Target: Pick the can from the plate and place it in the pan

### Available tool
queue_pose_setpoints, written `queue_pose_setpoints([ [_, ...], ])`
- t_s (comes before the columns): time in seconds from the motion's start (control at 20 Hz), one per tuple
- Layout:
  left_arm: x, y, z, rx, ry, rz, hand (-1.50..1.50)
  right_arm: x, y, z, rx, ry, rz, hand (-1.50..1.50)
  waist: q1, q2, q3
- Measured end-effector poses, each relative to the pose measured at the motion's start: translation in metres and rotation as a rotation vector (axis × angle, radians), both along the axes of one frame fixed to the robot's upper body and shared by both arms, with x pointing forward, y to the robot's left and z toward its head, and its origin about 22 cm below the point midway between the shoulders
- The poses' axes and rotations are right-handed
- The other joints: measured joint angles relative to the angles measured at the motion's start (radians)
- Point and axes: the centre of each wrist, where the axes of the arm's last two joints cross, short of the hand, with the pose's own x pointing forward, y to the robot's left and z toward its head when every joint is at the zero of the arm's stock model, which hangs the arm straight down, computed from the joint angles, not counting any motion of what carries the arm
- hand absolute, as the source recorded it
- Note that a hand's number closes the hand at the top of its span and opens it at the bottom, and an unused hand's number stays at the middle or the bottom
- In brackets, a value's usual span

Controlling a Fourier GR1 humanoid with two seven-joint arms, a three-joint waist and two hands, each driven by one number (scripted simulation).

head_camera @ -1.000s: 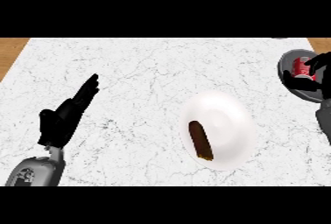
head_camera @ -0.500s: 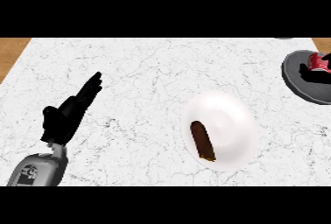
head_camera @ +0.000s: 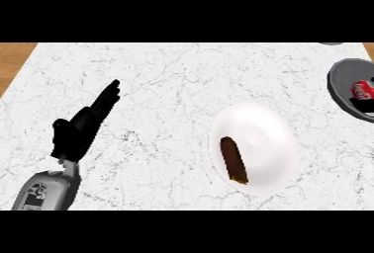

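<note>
Marble counter — white plate holding brown oblong item; red can lying in grey pan at right edge; left hand open, fingers straight.

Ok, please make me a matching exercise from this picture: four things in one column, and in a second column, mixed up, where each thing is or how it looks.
Things:
1. can
2. plate
3. left hand
4. brown object

Descriptions:
A. black, fingers straight, at the left over the counter
B. red, lying in the grey pan at the right edge
C. long and dark, lying on the plate
D. white and round, right of the middle of the counter

Pairs: 1-B, 2-D, 3-A, 4-C
</note>
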Motion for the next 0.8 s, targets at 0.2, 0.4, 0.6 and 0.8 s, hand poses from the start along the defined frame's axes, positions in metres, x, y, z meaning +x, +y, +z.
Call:
queue_pose_setpoints([
  [0.2,0.002,-0.002,0.003,0.004,-0.012,-0.006,0.0,-0.002,-0.004,0.001,0.079,-0.003,0.007,-1.5,0.007,0.004,0.003],
  [0.4,0.001,-0.004,0.003,0.008,-0.013,-0.013,0.0,0.003,-0.001,0.007,0.18,-0.106,0.024,-1.5,0.011,0.007,0.005],
  [0.6,-0.002,-0.002,-0.001,0.003,-0.009,-0.004,0.0,0.003,-0.008,0.015,0.294,-0.269,0.039,-1.5,0.003,0.004,0.006],
  [0.8,-0.002,0.0,-0.001,0.003,-0.008,0.002,0.0,-0.006,-0.019,0.015,0.43,-0.386,0.06,-1.5,-0.006,0.003,0.006],
])
